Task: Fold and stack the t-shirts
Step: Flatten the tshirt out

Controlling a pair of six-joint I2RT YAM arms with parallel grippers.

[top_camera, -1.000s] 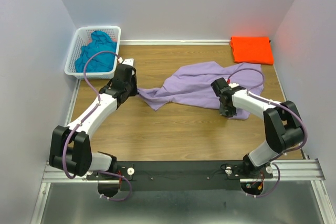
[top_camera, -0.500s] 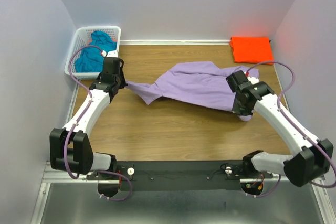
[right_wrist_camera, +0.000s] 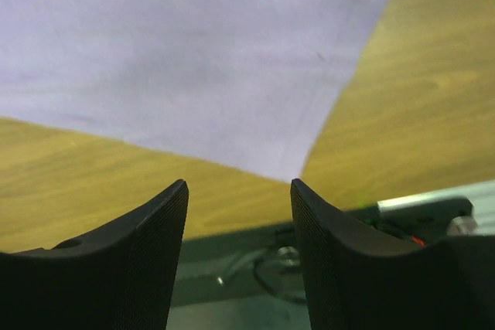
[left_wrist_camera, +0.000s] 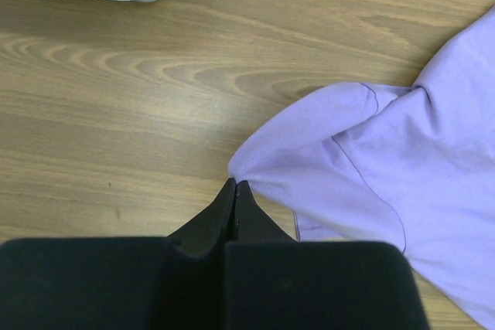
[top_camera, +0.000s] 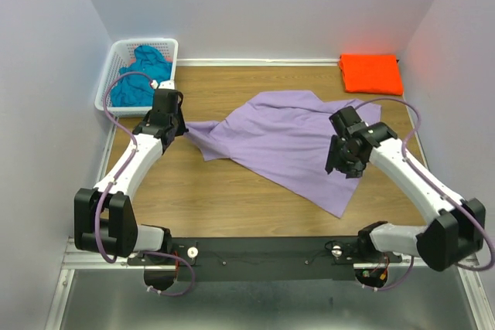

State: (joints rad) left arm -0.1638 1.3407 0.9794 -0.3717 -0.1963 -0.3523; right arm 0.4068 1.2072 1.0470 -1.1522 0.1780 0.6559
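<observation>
While the white basket (top_camera: 106,92) sits at the far left corner of the bench (top_camera: 232,183), the teal shirt (top_camera: 139,75) lies bunched up inside it. The purple shirt (top_camera: 278,141) lies spread out in the middle of the brown wooden bench. The left hand (left_wrist_camera: 234,188) is pinched tight on its left tip. The right hand (right_wrist_camera: 238,191) hangs over its right side with fingers apart, holding nothing. The orange shirt (top_camera: 371,73) lies folded at the far right corner. Pale walls (top_camera: 271,5) stand on three sides.
</observation>
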